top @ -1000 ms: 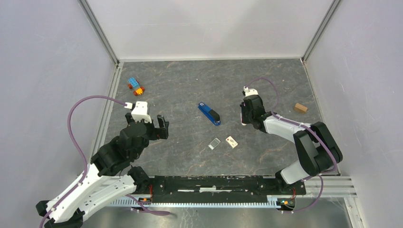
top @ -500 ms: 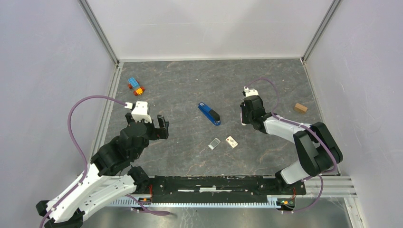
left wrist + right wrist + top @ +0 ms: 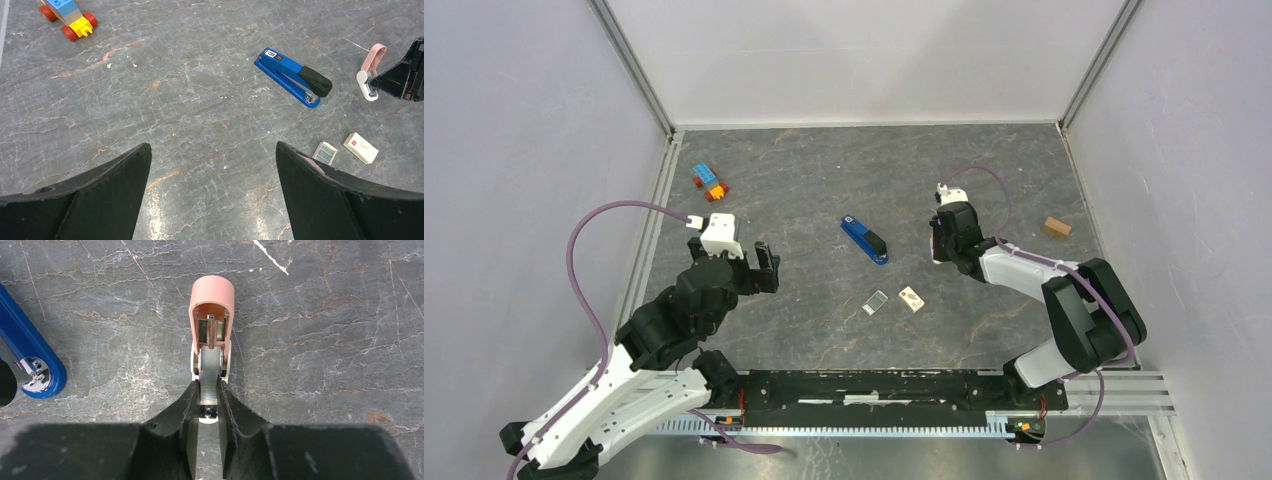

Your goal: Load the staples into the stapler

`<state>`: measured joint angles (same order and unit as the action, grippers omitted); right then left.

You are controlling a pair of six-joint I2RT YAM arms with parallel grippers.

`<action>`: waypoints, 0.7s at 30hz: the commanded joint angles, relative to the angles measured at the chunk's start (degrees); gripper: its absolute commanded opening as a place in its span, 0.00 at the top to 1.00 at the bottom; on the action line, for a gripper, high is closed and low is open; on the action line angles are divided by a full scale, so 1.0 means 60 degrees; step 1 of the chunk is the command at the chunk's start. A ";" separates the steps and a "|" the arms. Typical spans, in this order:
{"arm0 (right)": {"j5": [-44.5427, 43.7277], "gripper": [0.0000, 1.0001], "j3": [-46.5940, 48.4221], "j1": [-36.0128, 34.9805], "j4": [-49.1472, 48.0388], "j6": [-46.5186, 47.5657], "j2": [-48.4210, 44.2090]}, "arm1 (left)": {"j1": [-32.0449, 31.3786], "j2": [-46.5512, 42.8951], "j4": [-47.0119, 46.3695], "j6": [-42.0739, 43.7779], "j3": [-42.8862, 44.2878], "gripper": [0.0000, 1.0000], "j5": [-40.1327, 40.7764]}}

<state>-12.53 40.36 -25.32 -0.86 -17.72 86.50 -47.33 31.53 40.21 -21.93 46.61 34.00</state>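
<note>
The blue stapler [image 3: 864, 240] with a black end lies closed on the table's middle; it also shows in the left wrist view [image 3: 292, 77] and at the left edge of the right wrist view [image 3: 30, 355]. A small pale tray with a grey inside lies flat nearer the front [image 3: 325, 152]. My right gripper [image 3: 939, 245] is low to the right of the stapler, shut [image 3: 207, 385] on a strip of staples in a small, open pink-and-white stapler [image 3: 211, 325]. My left gripper [image 3: 762, 268] is open and empty [image 3: 212, 147], left of the stapler and above the table.
A small white box [image 3: 911, 298] lies just right of the tray. Blue-orange-red toy bricks [image 3: 709, 182] sit at the back left. A brown block [image 3: 1055, 227] lies at the right by the wall. Walls close in three sides.
</note>
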 commanded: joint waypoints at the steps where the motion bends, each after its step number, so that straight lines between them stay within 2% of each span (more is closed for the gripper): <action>1: -0.0108 0.76 -0.0185 0.0036 0.0129 0.0059 -0.0236 | 0.0022 0.0039 -0.0187 0.0199 0.0023 0.00 0.0138; 15: -0.0123 0.71 -0.0150 0.0041 0.0129 0.0049 -0.0373 | 0.0022 0.0025 -0.0184 0.0206 0.0010 0.00 0.0178; 21: -0.0020 0.69 0.0365 0.0034 0.0456 0.0098 -0.0610 | 0.0022 0.0055 -0.0185 0.0199 0.0011 0.00 0.0163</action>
<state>-12.49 39.81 -25.32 0.47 -17.69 85.23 -47.33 31.53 40.18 -21.93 46.61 34.02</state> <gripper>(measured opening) 0.294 0.996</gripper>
